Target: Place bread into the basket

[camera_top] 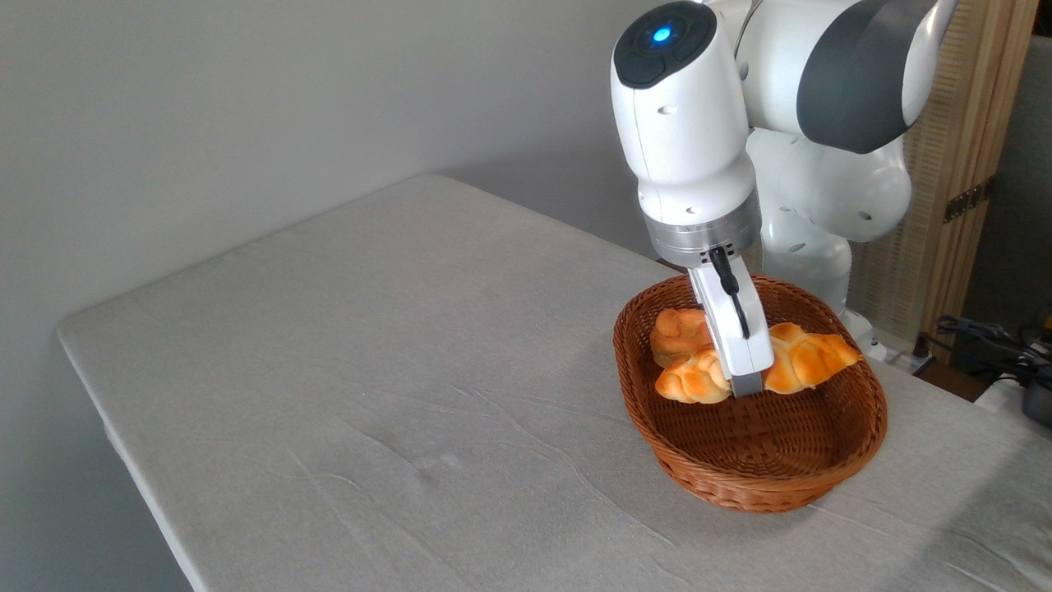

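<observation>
The bread [795, 360], a long braided golden-orange loaf with glossy plaits and tapered ends, is seen in the right half of the frame, inside the basket [744, 481], lying across its upper part with its ends pointing toward the left and right rims. It is judged to be light and, from its shine, probably smooth and somewhat slippery; whether it is soft or a rigid replica cannot be told. The knobbly plaits are expected to offer grooves in which fingers can seat, and the thick middle is judged the best place for a hold, since the tapered ends would let it pivot or slide out. The gripper [746, 385] is lowered over exactly that middle, its near finger covering the loaf's centre; the far finger is hidden behind it, so the width of the opening cannot be read, and it cannot be told whether the loaf is pinched or merely straddled. Whether the loaf rests on the basket floor or hangs just above it is also unclear. A small round bun [678, 333] lies just behind the loaf's left end, near or touching it.
</observation>
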Robot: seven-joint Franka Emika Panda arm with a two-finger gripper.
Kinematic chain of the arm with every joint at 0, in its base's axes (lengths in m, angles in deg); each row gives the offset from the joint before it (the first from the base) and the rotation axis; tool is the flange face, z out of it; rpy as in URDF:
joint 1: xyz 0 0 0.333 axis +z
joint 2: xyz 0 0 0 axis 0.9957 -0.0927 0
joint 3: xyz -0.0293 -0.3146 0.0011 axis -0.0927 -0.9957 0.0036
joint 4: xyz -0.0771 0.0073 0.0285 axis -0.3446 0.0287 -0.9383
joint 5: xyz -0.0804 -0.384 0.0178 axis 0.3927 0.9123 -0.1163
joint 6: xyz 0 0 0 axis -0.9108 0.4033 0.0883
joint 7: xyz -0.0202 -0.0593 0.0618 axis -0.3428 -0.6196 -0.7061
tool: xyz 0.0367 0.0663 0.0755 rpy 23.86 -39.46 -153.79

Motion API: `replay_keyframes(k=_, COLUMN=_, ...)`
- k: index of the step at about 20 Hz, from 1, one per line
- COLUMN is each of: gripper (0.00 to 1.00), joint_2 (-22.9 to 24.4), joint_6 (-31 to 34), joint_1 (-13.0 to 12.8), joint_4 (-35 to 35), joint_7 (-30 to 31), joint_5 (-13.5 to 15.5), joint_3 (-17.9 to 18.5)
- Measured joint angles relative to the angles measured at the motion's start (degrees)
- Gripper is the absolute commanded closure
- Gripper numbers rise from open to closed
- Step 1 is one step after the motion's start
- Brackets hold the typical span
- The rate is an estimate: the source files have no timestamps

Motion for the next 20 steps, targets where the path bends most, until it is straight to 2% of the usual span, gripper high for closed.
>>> replay_keyframes(k=12, gripper=0.00, joint_2=0.00, joint_6=-0.03, joint_1=-0.10, joint_4=-0.10, joint_7=0.80, joint_5=0.22, joint_3=0.00)
replay_keyframes(k=14, gripper=0.00, joint_2=0.06, joint_6=-0.13, joint_1=-0.21, joint_4=-1.63, joint_7=3.23, joint_5=2.58, joint_3=-0.46)
replay_keyframes(k=16, gripper=0.00, joint_2=0.01, joint_6=-0.13, joint_1=-0.30, joint_4=-4.70, joint_7=7.32, joint_5=6.18, joint_3=-2.25)
replay_keyframes(k=20, gripper=0.00, joint_2=-3.37, joint_6=0.18, joint_1=-0.63, joint_4=-14.22, joint_7=18.76, joint_5=11.27, joint_3=-8.94)
